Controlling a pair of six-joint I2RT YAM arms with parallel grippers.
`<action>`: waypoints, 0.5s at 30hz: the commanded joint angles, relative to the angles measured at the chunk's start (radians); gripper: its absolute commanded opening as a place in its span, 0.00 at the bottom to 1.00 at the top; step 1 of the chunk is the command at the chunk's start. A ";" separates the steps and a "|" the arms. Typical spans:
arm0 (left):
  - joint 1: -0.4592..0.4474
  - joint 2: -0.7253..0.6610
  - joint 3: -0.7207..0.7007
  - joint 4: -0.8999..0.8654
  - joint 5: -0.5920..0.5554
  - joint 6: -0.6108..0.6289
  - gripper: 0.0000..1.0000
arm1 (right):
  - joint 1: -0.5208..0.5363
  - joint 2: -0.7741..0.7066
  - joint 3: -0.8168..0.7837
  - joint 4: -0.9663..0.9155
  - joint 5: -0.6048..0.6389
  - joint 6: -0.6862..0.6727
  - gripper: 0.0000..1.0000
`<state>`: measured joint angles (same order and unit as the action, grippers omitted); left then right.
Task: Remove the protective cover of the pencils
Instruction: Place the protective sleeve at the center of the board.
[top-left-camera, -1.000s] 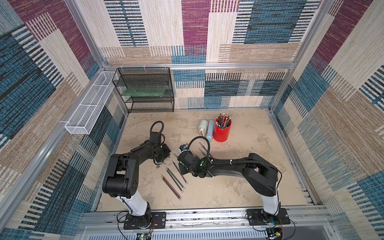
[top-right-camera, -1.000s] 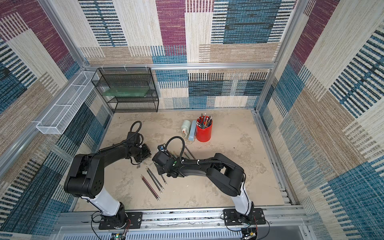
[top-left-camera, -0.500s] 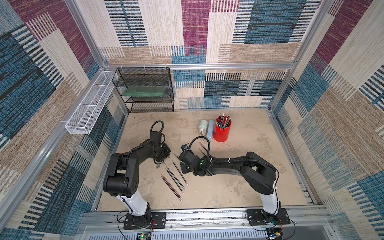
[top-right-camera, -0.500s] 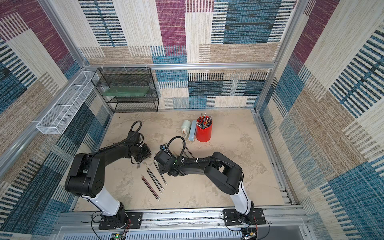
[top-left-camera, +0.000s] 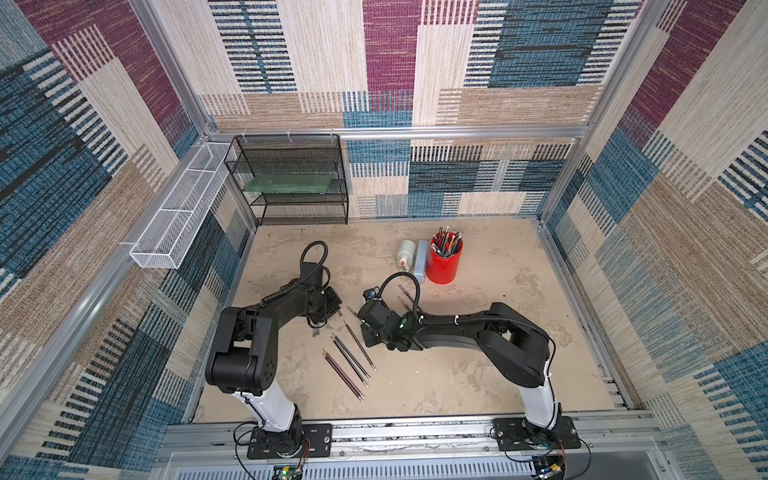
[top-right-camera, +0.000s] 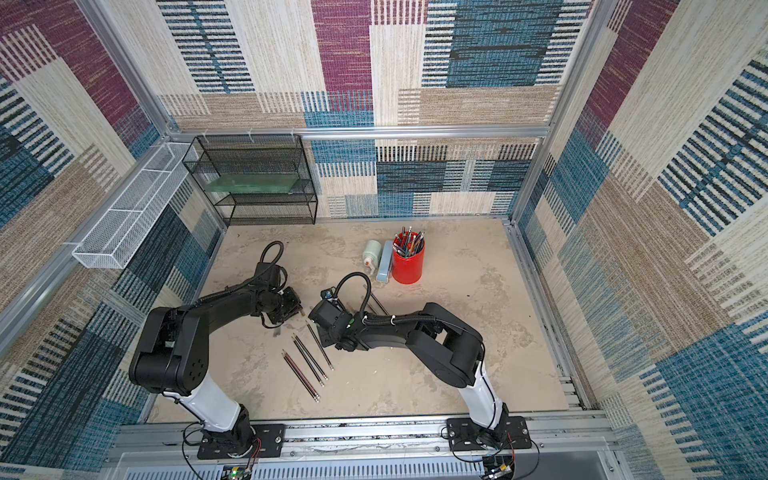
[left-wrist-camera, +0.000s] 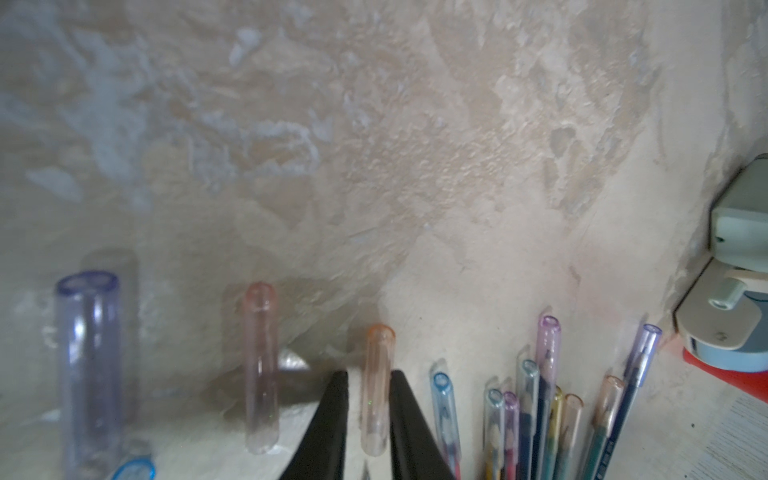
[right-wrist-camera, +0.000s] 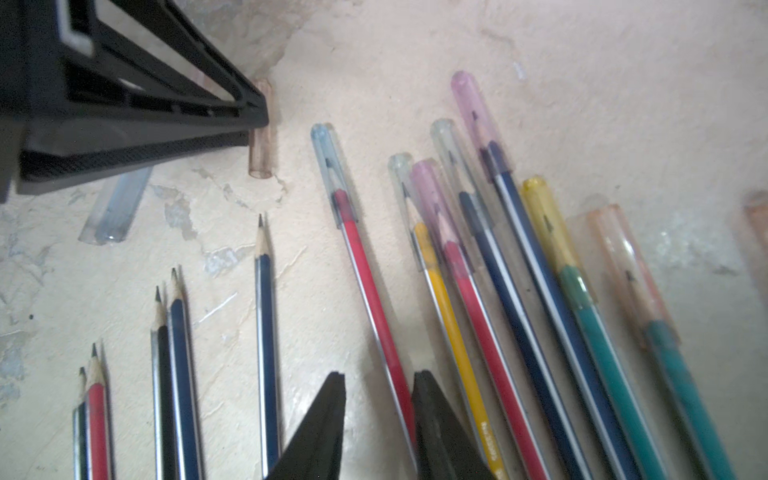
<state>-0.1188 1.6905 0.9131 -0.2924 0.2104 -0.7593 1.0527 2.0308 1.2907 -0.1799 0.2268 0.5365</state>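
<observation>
Pencils (right-wrist-camera: 376, 303) slender and glossy, tinted clear tubular caps (left-wrist-camera: 377, 386), mottled beige tabletop (left-wrist-camera: 415, 166)

Count of items on the surface (top-left-camera: 490, 332).

- Bare pencils (right-wrist-camera: 266, 332): 5, sharpened points exposed.
- Capped pencils (left-wrist-camera: 444, 407): 9 in the left wrist view. The right wrist view shows 7 clearly, with an eighth blurred at its edge.
- Loose caps (left-wrist-camera: 259, 365): 4 in the left wrist view.
- Red cup (top-left-camera: 444, 268): 1. The sticks standing in it are too crowded to count.
- Just beside the red cup: bottle (top-left-camera: 406, 251), 1; pale blue block (top-left-camera: 422, 259), 1.
- Well apart from the red cup: black mesh rack (top-left-camera: 303, 214), 1; white wire basket (top-left-camera: 166, 224), 1.
</observation>
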 joint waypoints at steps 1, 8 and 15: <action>0.001 -0.007 -0.005 -0.054 -0.038 0.013 0.23 | 0.002 0.007 0.001 0.007 -0.003 -0.003 0.31; 0.001 -0.002 -0.003 -0.041 -0.018 0.019 0.27 | 0.005 0.029 0.004 0.000 -0.003 0.000 0.29; 0.001 -0.008 -0.008 -0.021 0.000 0.020 0.30 | 0.009 0.035 0.000 -0.004 0.003 0.004 0.28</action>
<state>-0.1188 1.6852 0.9112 -0.2958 0.2161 -0.7559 1.0588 2.0586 1.2911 -0.1616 0.2276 0.5369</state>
